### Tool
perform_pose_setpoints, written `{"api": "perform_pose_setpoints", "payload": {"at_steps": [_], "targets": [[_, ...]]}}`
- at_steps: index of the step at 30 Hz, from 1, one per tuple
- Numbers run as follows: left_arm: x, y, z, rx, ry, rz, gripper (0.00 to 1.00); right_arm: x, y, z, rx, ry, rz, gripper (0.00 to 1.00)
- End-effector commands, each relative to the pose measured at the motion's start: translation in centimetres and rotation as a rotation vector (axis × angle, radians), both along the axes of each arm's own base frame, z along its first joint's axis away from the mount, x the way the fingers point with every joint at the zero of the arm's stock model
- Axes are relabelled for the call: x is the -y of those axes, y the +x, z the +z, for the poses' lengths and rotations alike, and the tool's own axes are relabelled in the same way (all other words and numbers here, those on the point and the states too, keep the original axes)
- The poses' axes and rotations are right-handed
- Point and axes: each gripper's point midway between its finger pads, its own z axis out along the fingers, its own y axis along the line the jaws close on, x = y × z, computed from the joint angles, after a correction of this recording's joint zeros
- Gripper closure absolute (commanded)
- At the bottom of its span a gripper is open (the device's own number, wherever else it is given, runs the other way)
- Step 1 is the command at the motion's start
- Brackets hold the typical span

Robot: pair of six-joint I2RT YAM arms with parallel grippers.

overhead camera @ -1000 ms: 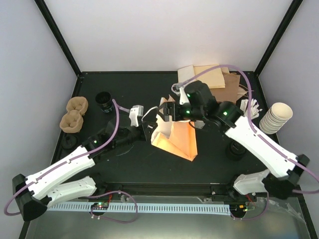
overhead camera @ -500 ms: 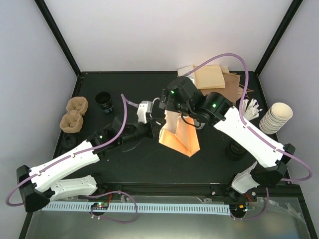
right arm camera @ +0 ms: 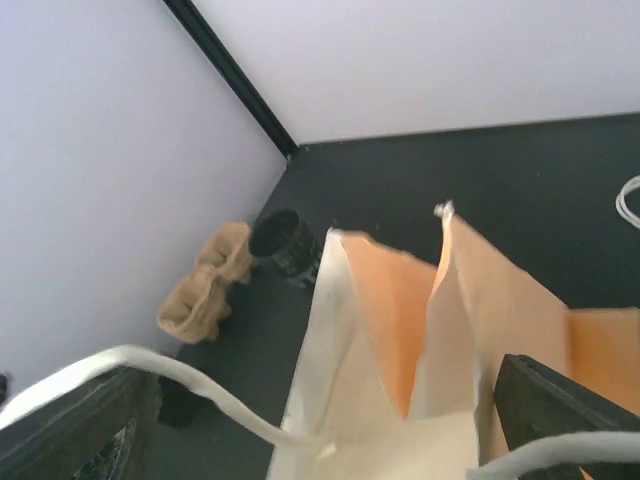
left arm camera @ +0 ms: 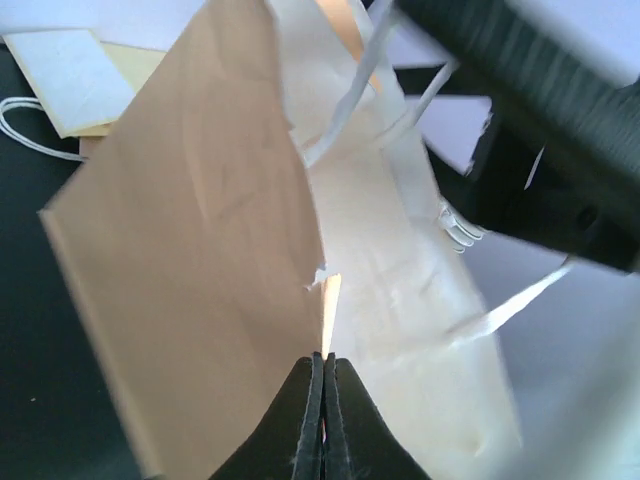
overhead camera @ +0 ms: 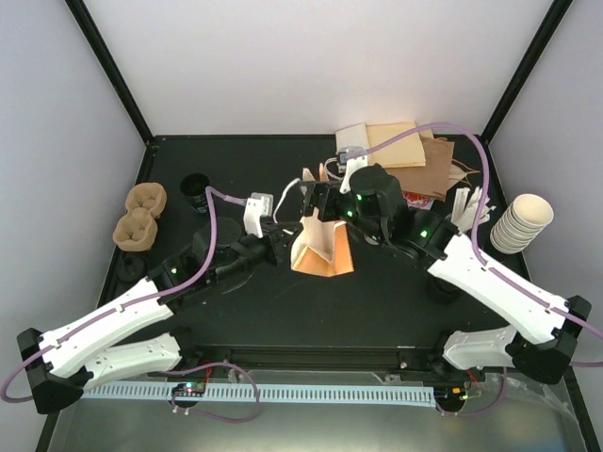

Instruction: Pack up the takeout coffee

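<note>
Coffee cup (overhead camera: 195, 191) stands upright nr far-left corner of table (overhead camera: 283, 311), close to pulp trays (overhead camera: 141, 212), well apart from both arms. Nothing touching it.

Handling (my guess): light, thin paper wall so squashy, and lid (right arm camera: 280, 232) could pop if squeezed hard. Fill level unknown, so keep it upright. Best hold is round the body below the lid w/ a gentle close, not by the lid rim.

L gripper (left arm camera: 322, 370): fingers pressed together, pinching the paper edge of bag (overhead camera: 320, 250) on the side facing it. Arm raised, stretched toward table centre.

R gripper (overhead camera: 316, 202): fingers (right arm camera: 80, 430) spread wide either side of bag mouth, gripping nothing. White handle (right arm camera: 200, 385) runs across one finger. Arm comes in from the right, wrist tipped down over bag top. Bag mid-table, mouth partly open.
</note>
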Motion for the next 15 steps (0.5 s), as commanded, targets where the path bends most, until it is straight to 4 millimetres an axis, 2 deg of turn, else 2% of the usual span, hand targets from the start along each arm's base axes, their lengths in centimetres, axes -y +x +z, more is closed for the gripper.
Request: {"api": "perform_pose_setpoints", "payload": {"at_steps": [1,6,9,12,15], "targets": [[0.1,0.3,1.4,0.093,0.01,-0.008,0.98,0.6,1.3,1.8,-0.023,0.019,-0.106,0.06],[0.9,-1.1,2.9,0.192,0.033,-0.119,0.98,2.9,2.1,1.0,-0.107,0.052,-0.268,0.03],[1.7,-2.5,2.6,0.251,0.071,-0.225,0.98,4.1,2.7,1.3,-0.191,0.079,-0.325,0.04],[2.4,-3.6,1.8,0.278,0.11,-0.319,0.98,4.3,2.7,1.3,-0.265,0.075,-0.351,0.05],[2.7,-4.0,1.6,0.282,0.125,-0.351,0.98,3.3,2.5,0.7,-0.32,0.079,-0.321,0.05]]}}
